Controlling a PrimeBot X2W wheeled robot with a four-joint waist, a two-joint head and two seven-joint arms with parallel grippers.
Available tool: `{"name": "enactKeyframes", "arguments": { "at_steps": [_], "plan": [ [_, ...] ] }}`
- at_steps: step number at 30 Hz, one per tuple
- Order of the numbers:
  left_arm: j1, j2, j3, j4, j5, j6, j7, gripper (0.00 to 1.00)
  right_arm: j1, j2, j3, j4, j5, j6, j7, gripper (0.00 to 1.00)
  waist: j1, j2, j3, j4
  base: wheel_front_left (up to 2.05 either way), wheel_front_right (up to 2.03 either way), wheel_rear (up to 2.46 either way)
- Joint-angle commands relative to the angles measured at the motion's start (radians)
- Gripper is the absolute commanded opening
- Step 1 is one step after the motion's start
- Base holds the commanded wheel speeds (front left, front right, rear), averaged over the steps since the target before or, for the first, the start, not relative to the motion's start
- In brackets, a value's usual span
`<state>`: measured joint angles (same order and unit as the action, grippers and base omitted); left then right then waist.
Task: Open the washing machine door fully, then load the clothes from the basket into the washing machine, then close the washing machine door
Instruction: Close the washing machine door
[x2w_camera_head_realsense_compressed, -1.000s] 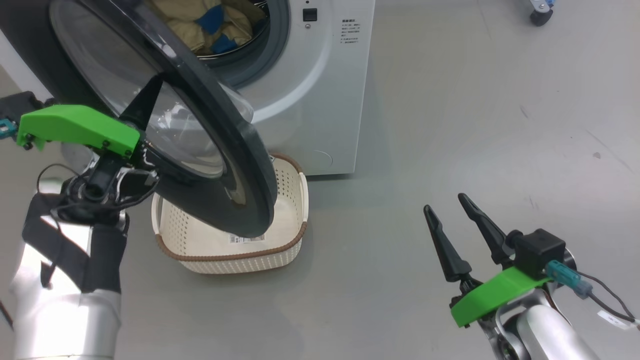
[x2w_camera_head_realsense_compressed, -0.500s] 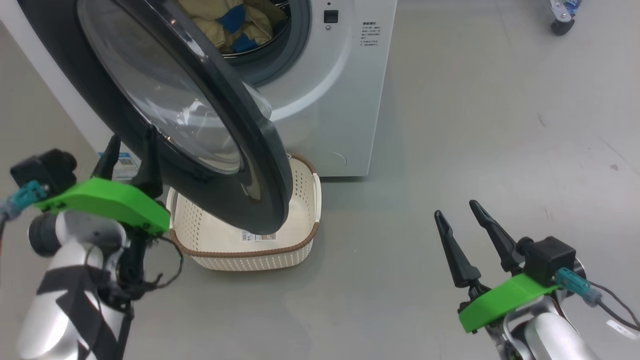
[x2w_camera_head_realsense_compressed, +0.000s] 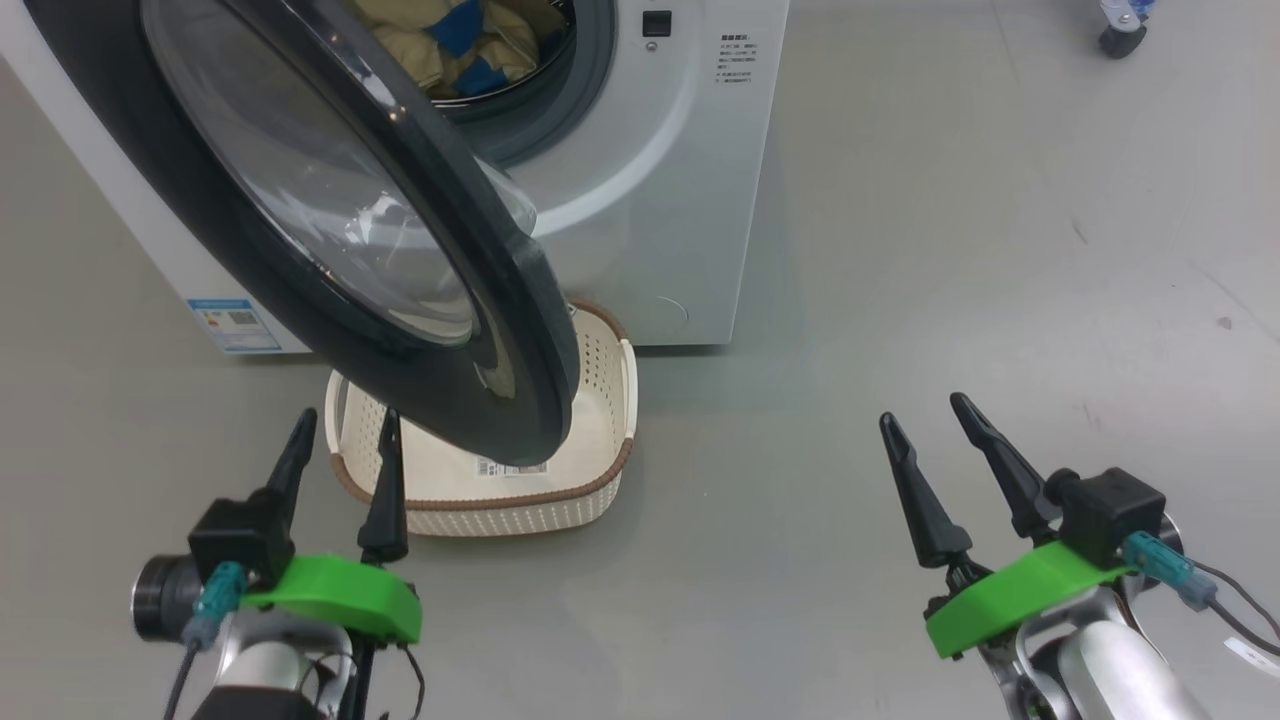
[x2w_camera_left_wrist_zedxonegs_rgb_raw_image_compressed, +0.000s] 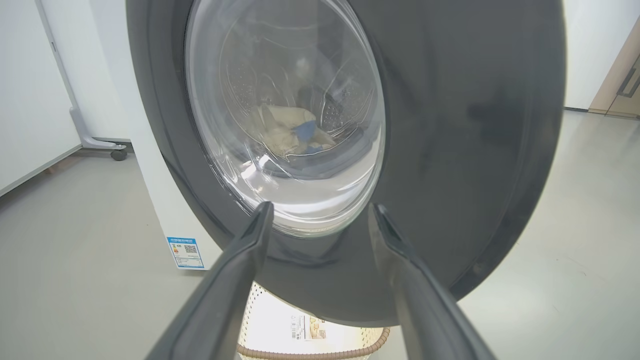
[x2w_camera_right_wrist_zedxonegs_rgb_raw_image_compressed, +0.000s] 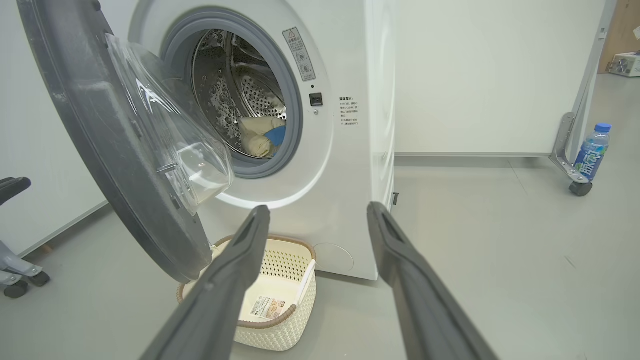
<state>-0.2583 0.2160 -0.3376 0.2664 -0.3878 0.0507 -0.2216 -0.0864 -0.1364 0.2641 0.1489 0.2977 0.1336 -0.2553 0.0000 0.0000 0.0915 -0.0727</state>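
Standing ajar, washing machine door (x2w_camera_head_realsense_compressed: 350, 220) ahead of left gripper (x2w_camera_head_realsense_compressed: 347, 420), untouched, jaws apart, right gripper (x2w_camera_head_realsense_compressed: 922, 410) likewise.

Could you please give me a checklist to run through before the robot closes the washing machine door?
1. All clothes inside the drum, none over the opening's edge: ok.
2. The basket is empty, just a label on its floor: ok.
3. The door is shut: not ok, it stands half open.
4. The left gripper is open, holding nothing: ok.
5. The right gripper is open, holding nothing: ok.
6. Lower edge of the door clears the basket: cannot tell.
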Motion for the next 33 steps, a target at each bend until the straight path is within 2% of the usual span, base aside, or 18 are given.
{"name": "enactKeyframes", "arguments": {
  "at_steps": [1, 8, 12, 24, 33],
  "plan": [
    [-0.019, 0.023, 0.028, -0.018, 0.018, 0.007, -0.015, 1.00, -0.013, -0.011, 0.009, -0.035, -0.006, -0.003, -0.006, 1.00, 0.0000, 0.0000, 0.000, -0.002, 0.00, 0.00, 0.00],
    [0.041, 0.011, 0.042, 0.033, 0.060, 0.020, -0.039, 1.00, -0.007, -0.010, 0.000, -0.034, -0.007, -0.003, -0.006, 1.00, 0.0000, 0.0000, -0.006, -0.012, 0.00, 0.00, 0.00],
    [0.085, -0.011, 0.086, 0.012, 0.075, 0.016, -0.040, 1.00, -0.002, -0.007, -0.010, -0.035, -0.008, -0.003, -0.006, 1.00, 0.0000, 0.0000, -0.009, -0.017, 0.00, 0.00, 0.00],
    [0.203, -0.102, 0.223, -0.051, 0.181, -0.061, -0.040, 1.00, 0.024, 0.005, -0.042, -0.031, -0.010, -0.003, -0.006, 1.00, 0.0000, 0.0000, -0.011, -0.024, 0.00, 0.00, 0.00],
    [0.247, -0.140, 0.287, -0.048, 0.234, -0.119, -0.040, 1.00, 0.062, 0.012, -0.076, -0.017, -0.016, -0.003, -0.006, 1.00, 0.0000, 0.0000, -0.026, -0.023, 0.00, 0.00, 0.00]
  ]
}}
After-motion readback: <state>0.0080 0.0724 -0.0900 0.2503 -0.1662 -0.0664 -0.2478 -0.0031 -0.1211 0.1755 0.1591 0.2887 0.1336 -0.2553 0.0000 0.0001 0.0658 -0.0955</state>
